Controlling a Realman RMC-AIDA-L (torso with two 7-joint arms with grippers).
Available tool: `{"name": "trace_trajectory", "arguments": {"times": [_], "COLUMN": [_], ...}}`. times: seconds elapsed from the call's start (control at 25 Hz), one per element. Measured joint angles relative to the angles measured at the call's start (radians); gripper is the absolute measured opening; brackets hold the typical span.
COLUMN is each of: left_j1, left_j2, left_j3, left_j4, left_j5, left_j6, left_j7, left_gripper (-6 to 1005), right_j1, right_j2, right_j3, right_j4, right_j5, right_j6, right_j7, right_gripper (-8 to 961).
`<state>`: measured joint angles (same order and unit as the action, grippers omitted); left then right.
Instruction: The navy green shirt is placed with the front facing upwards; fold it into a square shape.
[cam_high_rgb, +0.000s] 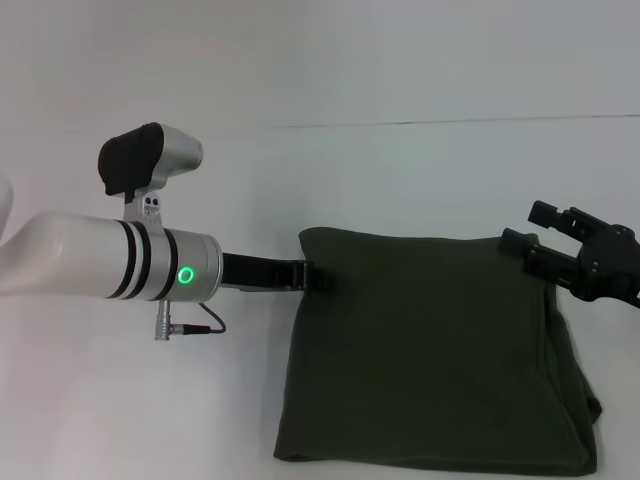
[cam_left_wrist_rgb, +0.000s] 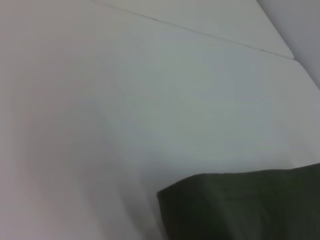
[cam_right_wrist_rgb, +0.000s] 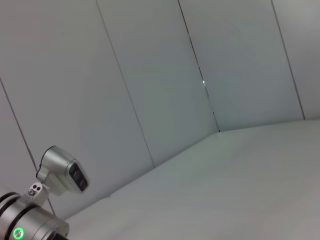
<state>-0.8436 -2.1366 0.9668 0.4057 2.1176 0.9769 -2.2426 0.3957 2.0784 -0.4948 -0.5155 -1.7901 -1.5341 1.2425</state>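
A: Where's the navy green shirt (cam_high_rgb: 430, 350)?

B: On the white table (cam_high_rgb: 150, 400), toward its near edge and right of centre, already folded into a roughly square packet, plain side up.

A: And the grippers?

B: The left gripper (cam_high_rgb: 305, 275) sits at the packet's far-left corner; I cannot tell if it is pinching cloth. The right gripper (cam_high_rgb: 545, 225) hovers over the far-right corner, fingers apart, holding nothing.

A: So, final step?

B: Likely. Next calls for closing the left gripper on the cloth.

White table (cam_high_rgb: 400, 170), pale wall panels (cam_right_wrist_rgb: 150, 75)
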Motion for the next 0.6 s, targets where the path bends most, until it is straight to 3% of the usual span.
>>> {"name": "trace_trajectory", "arguments": {"times": [0.04, 0.36, 0.6], "left_j1": [0.000, 0.011, 0.072], "left_j2": [-0.001, -0.003, -0.016], "left_j3": [0.000, -0.012, -0.020], "left_j4": [0.000, 0.013, 0.099], "left_j5": [0.000, 0.000, -0.001], "left_j6": [0.000, -0.006, -0.009], "left_j7": [0.000, 0.002, -0.003], "left_gripper": [225, 97, 65], "right_j1": [0.000, 0.003, 0.006], "right_j2": [0.000, 0.000, 0.000], "right_j3": [0.000, 0.003, 0.004], "right_j4": [0.000, 0.000, 0.003], "right_j5": [0.000, 0.001, 0.003], "right_j6": [0.000, 0.004, 0.011], "right_j7": [0.000, 0.000, 0.000], "right_gripper": [826, 826, 825]}}
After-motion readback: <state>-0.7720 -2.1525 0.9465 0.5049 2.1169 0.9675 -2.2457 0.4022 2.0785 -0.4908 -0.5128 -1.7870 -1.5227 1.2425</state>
